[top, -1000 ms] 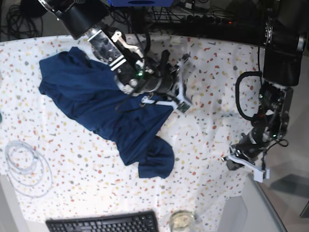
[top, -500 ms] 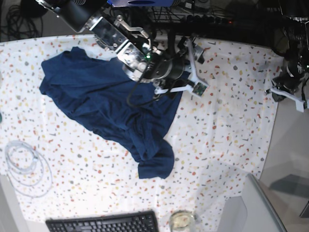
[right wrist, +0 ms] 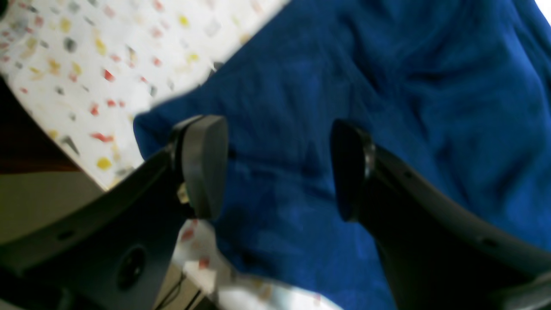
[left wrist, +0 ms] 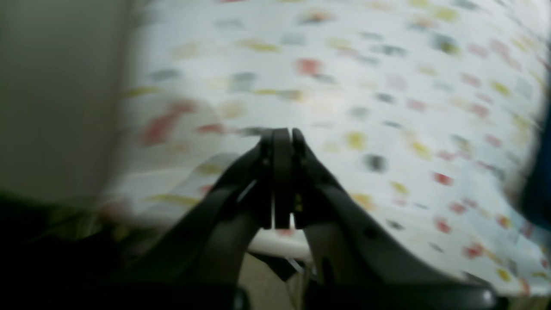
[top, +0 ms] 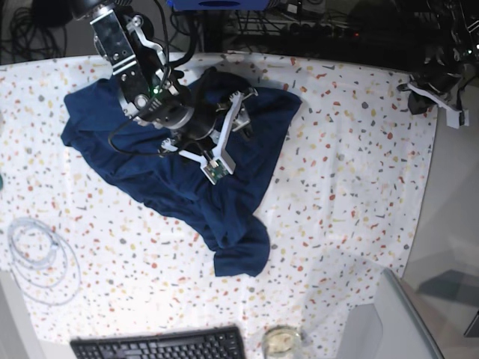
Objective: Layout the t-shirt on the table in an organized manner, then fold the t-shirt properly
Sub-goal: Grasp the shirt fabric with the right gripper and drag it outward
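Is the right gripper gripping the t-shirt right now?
Apart. Right wrist view: the right gripper stands open above the t-shirt, no fabric between its fingers.

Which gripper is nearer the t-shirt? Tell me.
Right. The right gripper hovers open over the t-shirt; the left gripper, shut, sits off at the table's far corner.

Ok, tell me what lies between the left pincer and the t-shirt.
In the base view, only bare speckled table separates the left pincer from the t-shirt.
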Robot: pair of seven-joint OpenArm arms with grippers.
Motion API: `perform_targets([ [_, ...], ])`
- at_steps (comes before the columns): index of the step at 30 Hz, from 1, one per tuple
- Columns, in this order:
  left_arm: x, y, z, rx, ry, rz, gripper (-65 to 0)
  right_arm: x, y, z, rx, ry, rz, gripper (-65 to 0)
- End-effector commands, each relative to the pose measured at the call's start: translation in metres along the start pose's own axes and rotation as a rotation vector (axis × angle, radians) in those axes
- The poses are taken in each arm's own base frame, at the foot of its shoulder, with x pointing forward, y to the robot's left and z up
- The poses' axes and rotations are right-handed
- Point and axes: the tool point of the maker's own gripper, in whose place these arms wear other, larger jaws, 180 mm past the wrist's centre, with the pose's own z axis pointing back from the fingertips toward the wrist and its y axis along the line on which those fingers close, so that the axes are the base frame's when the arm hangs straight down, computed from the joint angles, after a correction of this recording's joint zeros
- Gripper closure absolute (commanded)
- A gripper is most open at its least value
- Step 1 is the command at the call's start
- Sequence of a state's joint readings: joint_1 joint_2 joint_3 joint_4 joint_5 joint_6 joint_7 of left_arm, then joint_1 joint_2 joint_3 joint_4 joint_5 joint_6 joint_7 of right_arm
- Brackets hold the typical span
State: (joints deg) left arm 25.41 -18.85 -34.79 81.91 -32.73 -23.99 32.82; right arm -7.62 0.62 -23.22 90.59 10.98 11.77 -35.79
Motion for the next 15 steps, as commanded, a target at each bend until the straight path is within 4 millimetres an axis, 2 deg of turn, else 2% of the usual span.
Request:
perform_targets([
  [1,0.017,0.003,0.005,-0.003,-0.048,-0.018,0.0,0.009,-0.002,-0.006,0.002,-0.017,-0.008,-34.7],
  [7,0.017,0.01,0.008,0.01,-0.042,-0.03,0.0,-0.011,-0.003,-0.039,0.019,0.091,-0.041,-34.4],
  [9,0.013,0.011,0.01,0.012,-0.032,-0.032,0.0,-0.012,0.0,-0.042,0.027,0.098,-0.046,-33.8],
  [10,0.015,0.011,0.01,0.013,-0.034,-0.034,0.0,-0.009,0.003,-0.042,0.032,0.092,-0.047,-31.5],
  [12,0.014,0.012,0.01,0.013,-0.033,-0.035,0.0,-0.003,0.006,-0.041,0.038,0.074,-0.043,-23.0],
  [15,0.009,0.015,0.013,0.019,-0.019,-0.038,0.0,0.011,0.026,-0.04,0.074,0.045,0.002,-1.4],
])
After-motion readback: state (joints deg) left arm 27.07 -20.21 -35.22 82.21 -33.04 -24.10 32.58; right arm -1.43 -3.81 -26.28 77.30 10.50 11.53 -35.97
